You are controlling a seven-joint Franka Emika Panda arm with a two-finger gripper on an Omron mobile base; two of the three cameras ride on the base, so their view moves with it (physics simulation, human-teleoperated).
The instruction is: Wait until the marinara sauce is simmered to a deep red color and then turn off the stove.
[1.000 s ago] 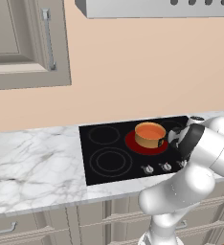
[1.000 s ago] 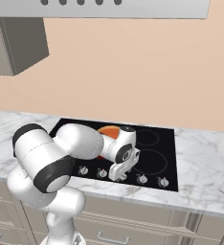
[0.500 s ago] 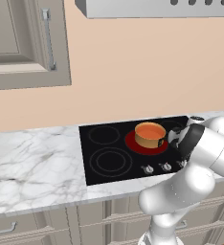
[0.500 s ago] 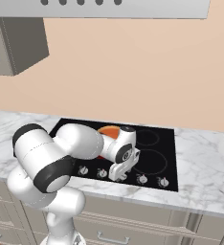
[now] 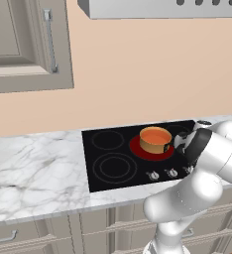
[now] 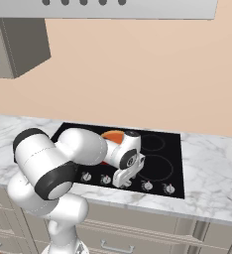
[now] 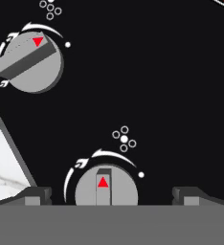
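Marinara sauce (image 5: 155, 134) filled the small pot (image 5: 154, 143) on the glowing red burner (image 5: 138, 149) in the middle of the stove (image 5: 113, 168) in the left base view; we read its colour as orange, not yet deep red. Our gripper sat in front of the pot, over the row of knobs (image 5: 153, 175) along the stove's front edge.

From the right base view, our gripper (image 6: 123, 182) pointed down at that knob row, with the sauce (image 6: 113, 134) behind the wrist.

Through the hand view, our fingertips (image 7: 37, 195) stood wide apart and empty, straddling the nearer knob (image 7: 106, 187), whose grip bar ran straight away from the hand. A second knob (image 7: 31, 62) lay well apart at upper left, its bar slanted. We judged the straddled knob the likelier control, though unconfirmed.
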